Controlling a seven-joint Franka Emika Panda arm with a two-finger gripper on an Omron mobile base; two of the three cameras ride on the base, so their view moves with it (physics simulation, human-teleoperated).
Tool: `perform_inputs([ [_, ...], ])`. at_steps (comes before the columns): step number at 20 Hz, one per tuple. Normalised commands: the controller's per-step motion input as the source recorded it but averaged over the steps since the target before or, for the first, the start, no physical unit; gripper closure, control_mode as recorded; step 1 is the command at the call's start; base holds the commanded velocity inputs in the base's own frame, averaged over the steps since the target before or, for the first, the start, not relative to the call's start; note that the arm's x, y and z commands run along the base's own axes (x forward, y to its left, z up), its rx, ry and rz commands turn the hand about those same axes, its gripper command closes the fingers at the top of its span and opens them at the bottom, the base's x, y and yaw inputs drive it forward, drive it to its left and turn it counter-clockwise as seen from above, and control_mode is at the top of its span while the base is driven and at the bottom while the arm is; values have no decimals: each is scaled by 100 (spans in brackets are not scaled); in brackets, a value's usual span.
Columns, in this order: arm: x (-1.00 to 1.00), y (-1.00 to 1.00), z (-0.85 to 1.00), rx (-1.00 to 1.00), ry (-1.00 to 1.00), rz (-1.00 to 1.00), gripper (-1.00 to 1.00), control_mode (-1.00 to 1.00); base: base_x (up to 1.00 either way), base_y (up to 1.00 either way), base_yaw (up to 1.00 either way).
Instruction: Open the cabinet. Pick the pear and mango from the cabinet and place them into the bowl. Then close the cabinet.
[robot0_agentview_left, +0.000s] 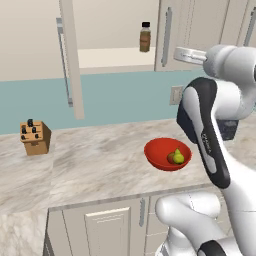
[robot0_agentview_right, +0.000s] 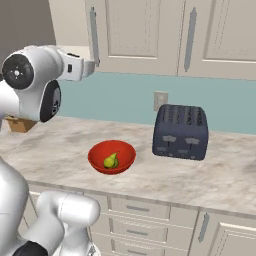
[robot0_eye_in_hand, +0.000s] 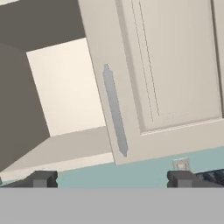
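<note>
The end effector was spread wide with nothing between its fingertips, raised to the level of the cabinet. Straight ahead of it stood the shut right door with its long grey handle; off to its left gaped the open half, showing a pale shelf. The left door was swung outward, and a brown bottle stood on the shelf. Well below the end effector, on the marble table, sat the red bowl holding the pear and the mango, touching each other. A dark toaster stood beside the bowl, a knife block farther left.
</note>
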Motion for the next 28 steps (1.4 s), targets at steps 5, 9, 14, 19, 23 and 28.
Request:
perform_inputs([
  [5, -60, 20, 0, -12, 0, -6, -100, -100, 0, 0, 0],
  [9, -50, 16, 2, -10, 0, -6, -100, -100, 0, 0, 0],
  [14, -40, 19, 1, -10, 0, -5, -100, -100, 0, 0, 0],
  [19, -39, 19, 0, -10, 0, -3, -100, -100, 0, 0, 0],
  [23, -35, 17, 1, -5, 2, -2, -100, -100, 0, 0, 0],
  [28, -25, 33, 0, -5, 2, 0, -100, -100, 0, 0, 0],
])
